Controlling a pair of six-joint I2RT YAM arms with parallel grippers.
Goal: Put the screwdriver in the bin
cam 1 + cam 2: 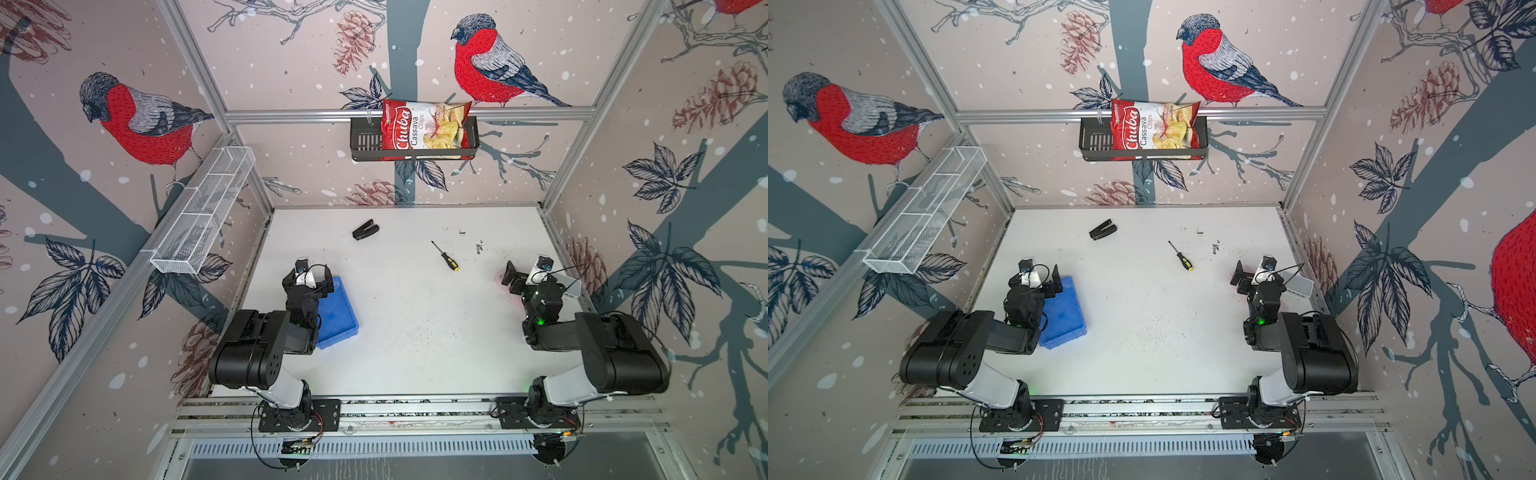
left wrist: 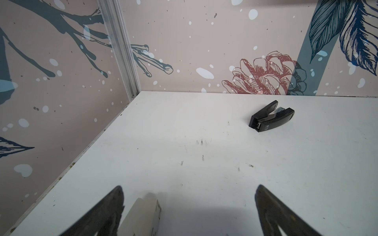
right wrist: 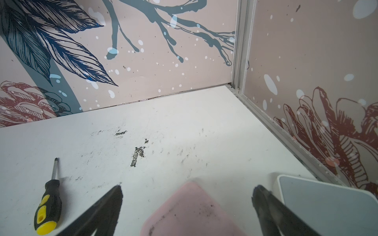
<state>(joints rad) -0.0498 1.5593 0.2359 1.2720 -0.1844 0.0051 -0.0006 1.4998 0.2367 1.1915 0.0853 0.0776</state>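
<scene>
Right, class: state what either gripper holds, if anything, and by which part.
Nothing. Both the left gripper and right gripper stand open and empty; the slim black-and-yellow screwdriver lies free on the white table.

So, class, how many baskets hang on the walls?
2: a white mesh basket on the left wall; a black rack on the back rail. None seems hidden.

This is a robotics test cell, a lab set-up rather than a lived-in room. A silver aluminium extrusion frame boxes in a scuffed white flat surface. Its walls are flat panels printed with red-breasted birds. The black jointed left arm and right arm are bolted to a slotted metal rail.
</scene>
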